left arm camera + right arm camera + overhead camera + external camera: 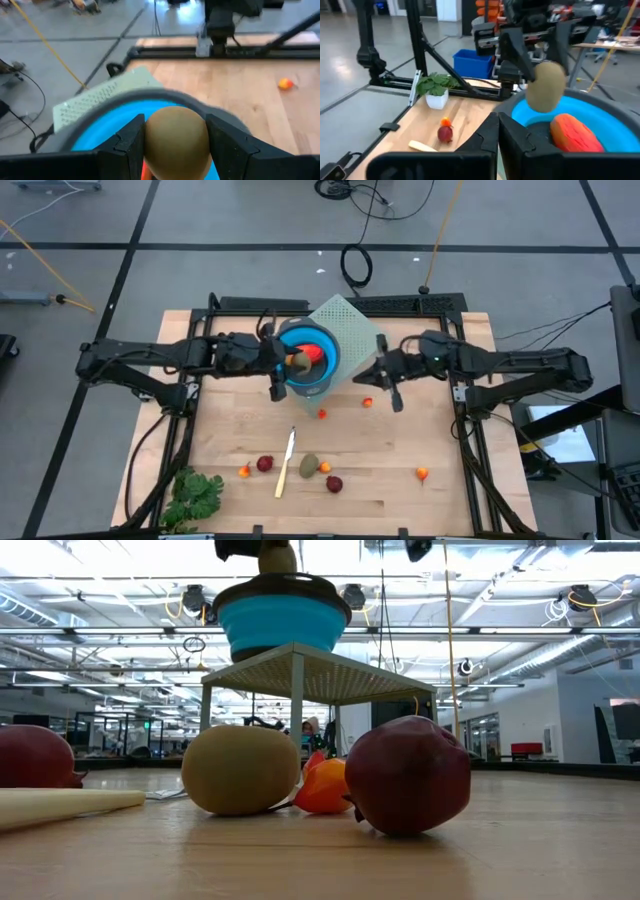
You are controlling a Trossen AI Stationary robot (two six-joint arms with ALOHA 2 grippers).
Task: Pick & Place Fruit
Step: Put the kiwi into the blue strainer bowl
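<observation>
A blue bowl stands on a pale perforated stand at the table's far middle. An orange-red oblong fruit lies inside the bowl. My left gripper is over the bowl's left rim, shut on a brown-green oval fruit. My right gripper waits by the stand's right edge, shut on nothing. More fruit rests on the table nearer me: a brown-green oval, dark red balls and small orange bits. My left gripper pinches the oval fruit by its two opposite sides between the two fingers. The fingers slant down from the table's left. The fruit is lifted clear, just above the bowl's inside.
A cream-handled knife lies among the near fruit. A leafy green bunch sits at the near left corner. Black frame rails run along the table's left, right and far sides. Bare wood lies between the stand and the near fruit.
</observation>
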